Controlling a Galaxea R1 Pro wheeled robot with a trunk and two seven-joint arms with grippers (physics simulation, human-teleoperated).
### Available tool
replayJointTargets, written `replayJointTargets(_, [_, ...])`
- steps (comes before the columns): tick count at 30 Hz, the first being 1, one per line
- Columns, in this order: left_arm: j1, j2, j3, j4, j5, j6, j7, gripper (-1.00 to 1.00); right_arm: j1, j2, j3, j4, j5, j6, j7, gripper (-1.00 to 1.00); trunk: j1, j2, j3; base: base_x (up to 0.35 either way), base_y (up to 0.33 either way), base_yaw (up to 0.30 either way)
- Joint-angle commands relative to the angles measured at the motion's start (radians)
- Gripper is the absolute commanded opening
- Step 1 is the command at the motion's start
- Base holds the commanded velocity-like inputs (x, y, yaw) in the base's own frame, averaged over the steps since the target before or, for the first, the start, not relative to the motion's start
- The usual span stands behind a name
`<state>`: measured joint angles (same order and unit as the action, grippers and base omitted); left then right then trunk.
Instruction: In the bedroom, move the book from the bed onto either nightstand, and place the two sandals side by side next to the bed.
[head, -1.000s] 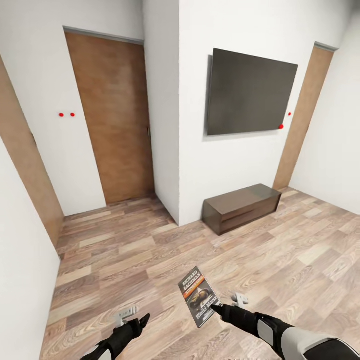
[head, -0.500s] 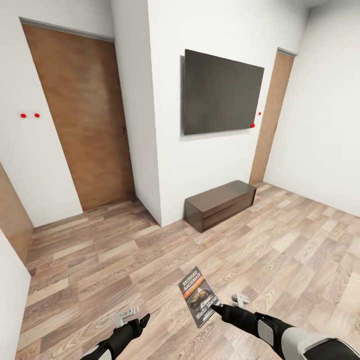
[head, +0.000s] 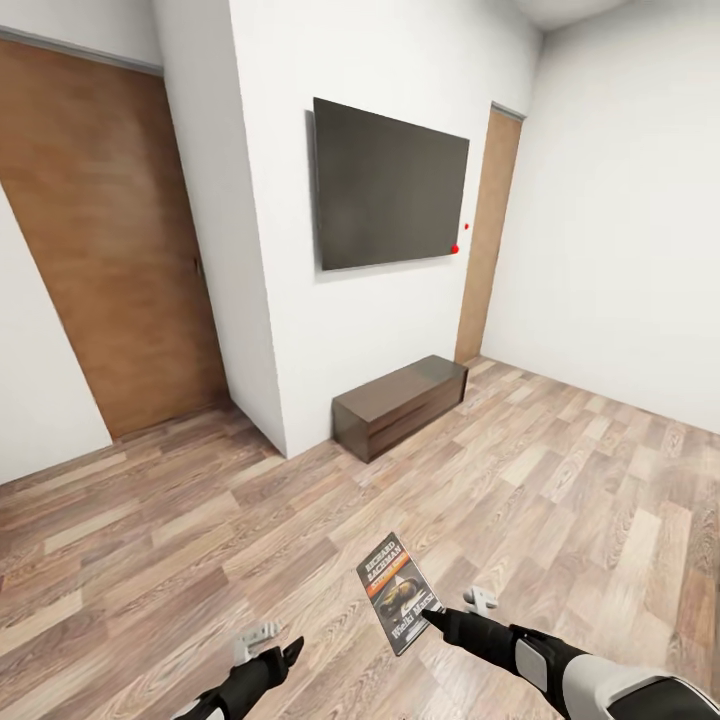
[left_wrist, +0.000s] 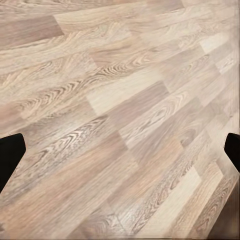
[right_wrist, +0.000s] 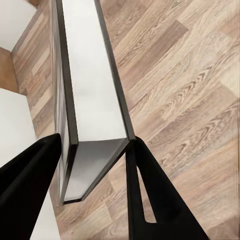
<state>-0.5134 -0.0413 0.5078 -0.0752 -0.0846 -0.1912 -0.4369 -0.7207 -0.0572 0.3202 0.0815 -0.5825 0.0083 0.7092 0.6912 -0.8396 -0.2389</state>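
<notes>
Right now the right gripper (head: 432, 612) is clamped on the book (head: 398, 592), holding it out above the wood-plank floor (head: 560, 480) at the near middle of the head view, cover up, with the white author's name and the orange band readable. From the right wrist view the book (right_wrist: 92, 95) is seen edge-on, its pale page block between dark covers, and the two black fingers (right_wrist: 150, 200) press on either side of its near end. The left gripper (head: 283, 652) hangs low at the near left, carrying nothing; in the left wrist view its black fingertips (left_wrist: 11, 156) sit far apart at the two edges of the frame, with bare planks (left_wrist: 120, 120) between them.

Farther off, a white wall juts into the room and bears a dark flat screen (head: 388, 184). Below it a low dark brown cabinet (head: 400, 404) stands on the floor against that wall. A brown door (head: 105, 250) is on the far left, and a narrower brown door (head: 490, 230) sits to the right of the screen, with two small red dots (head: 460, 240) on the wall between them
</notes>
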Motion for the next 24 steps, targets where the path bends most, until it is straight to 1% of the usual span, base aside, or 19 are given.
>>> replayJointTargets(1, [0.0,0.0,0.008,0.001,-0.009,-0.004,-0.002,1.0,-0.002,0.0,0.003,0.003,-0.012,0.001,0.006,-1.0,0.0,-0.001,-0.001,0.0,0.0,-0.283])
replayJointTargets(18, [0.0,0.0,0.008,0.003,-0.009,-0.004,-0.002,1.0,-0.002,0.0,0.003,0.003,-0.012,0.001,0.006,-1.0,0.0,-0.001,-0.001,0.001,0.0,-0.283])
replayJointTargets(24, [0.0,0.0,0.008,0.003,-0.009,-0.004,-0.002,1.0,-0.002,0.0,0.003,0.003,-0.012,0.001,0.006,-1.0,0.0,-0.001,-0.001,0.122,0.0,-0.278])
